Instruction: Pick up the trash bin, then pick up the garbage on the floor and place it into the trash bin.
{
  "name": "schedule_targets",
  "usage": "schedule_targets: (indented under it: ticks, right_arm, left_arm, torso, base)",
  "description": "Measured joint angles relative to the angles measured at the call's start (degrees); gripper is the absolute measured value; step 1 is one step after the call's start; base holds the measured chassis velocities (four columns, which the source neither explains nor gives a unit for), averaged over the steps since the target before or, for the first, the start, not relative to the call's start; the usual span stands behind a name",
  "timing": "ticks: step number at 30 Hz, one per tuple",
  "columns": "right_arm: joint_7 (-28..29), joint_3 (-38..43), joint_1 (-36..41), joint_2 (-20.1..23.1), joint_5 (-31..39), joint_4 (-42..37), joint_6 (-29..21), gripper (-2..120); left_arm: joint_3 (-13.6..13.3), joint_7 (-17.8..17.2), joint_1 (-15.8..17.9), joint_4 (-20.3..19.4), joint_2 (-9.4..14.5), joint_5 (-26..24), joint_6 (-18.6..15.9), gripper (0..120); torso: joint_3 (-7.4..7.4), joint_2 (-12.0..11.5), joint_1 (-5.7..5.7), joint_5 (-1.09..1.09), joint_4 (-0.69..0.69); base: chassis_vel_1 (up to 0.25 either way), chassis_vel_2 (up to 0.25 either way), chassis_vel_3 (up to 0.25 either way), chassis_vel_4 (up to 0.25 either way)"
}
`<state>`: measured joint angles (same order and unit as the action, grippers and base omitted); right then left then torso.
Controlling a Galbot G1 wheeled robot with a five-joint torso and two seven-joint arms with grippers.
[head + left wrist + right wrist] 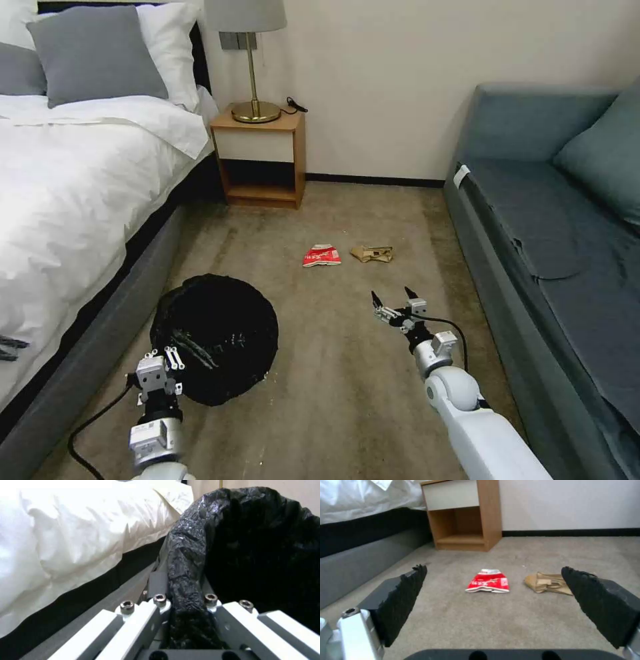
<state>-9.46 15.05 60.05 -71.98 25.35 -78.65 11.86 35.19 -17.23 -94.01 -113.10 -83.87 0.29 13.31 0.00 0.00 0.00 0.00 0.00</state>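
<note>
Black liner plastic sits bunched right against the left wrist camera, pinched between the two fingers of the left hand (186,610); that hand is clamped on the near rim of the trash bin (215,337), which in the head view lies tipped toward the robot, its dark mouth facing up and back, close beside the grey bed frame (87,353). Two pieces of garbage lie on the carpet (347,393) ahead: the red-white snack bag (322,255) and, just beside it toward the sofa, the brown paper wad (372,253); neither touches the other. Straight short of them hangs the right hand (393,293), low over the floor, its fingers spread wide and empty; from its wrist camera the snack bag (488,581) sits almost centred between the dark pads (403,597), while the paper wad (546,583) lies off toward one pad. So the right hand is plainly the nearer one, and the bag lies dead ahead of it, its longer side running across the line of reach; by my reading a forward push and a small drop would bring the pads to either side of it. Beyond stand the wooden nightstand (261,157) with a brass lamp (253,60), the white bed (73,173) on the left and the blue sofa (553,220) on the right.
</note>
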Motion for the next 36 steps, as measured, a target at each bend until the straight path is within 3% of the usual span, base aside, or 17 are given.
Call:
schedule_targets:
  ticks: [23, 36]
  right_arm:
    - [-4.45, 1.08, -1.81, 0.03, 1.78, 4.82, -0.5, 100]
    - [-5.66, 0.42, -2.84, -0.87, 1.86, 6.75, -0.32, 100]
  left_arm:
    - [-0.32, 0.14, 1.86, 1.32, 0.53, -0.33, -0.65, 4]
    - [0.07, 0.17, 2.12, 2.1, 0.49, -0.57, -0.52, 4]
  torso:
    - [0.0, 0.0, 0.0, 0.01, 0.0]
    - [0.0, 0.0, 0.0, 0.0, 0.0]
  base:
    - [0.0, 0.0, 0.0, 0.0]
    - [-0.099, 0.094, 0.1, -0.102]
